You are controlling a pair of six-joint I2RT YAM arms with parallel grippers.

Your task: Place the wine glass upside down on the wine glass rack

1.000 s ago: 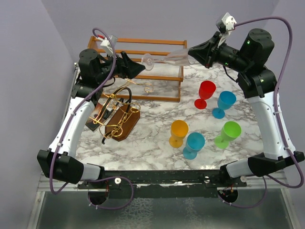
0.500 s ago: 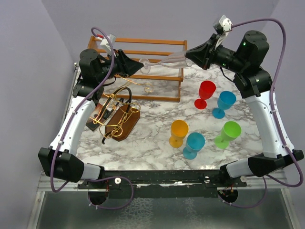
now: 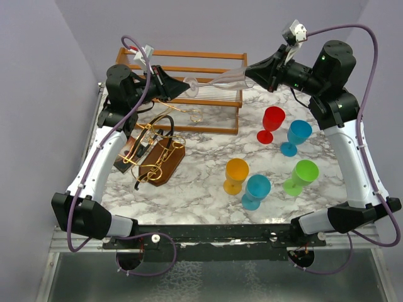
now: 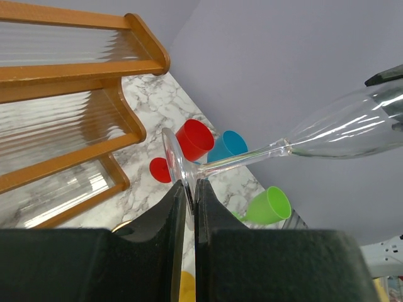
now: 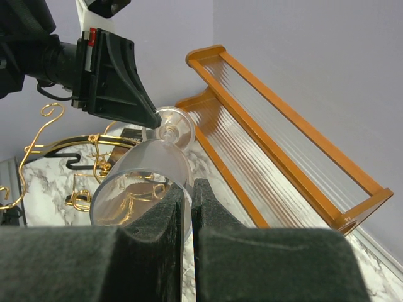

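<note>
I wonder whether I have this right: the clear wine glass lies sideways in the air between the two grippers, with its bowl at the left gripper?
Not quite. The wine glass does lie sideways in the air between the two grippers, but its bowl is at the right gripper, which pinches the rim, as the right wrist view shows. The left gripper has the foot between its fingers.

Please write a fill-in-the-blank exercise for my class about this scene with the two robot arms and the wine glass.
1. The number of claws gripping the wine glass is ____.
2. The left claw pinches its foot, while the right claw pinches the rim of its ____.
3. Of the coloured goblets, the one nearest the wooden slatted frame is ____.
4. The wine glass rack stands nearest the ____ arm.

Missing words: two; bowl; red; left.
</note>
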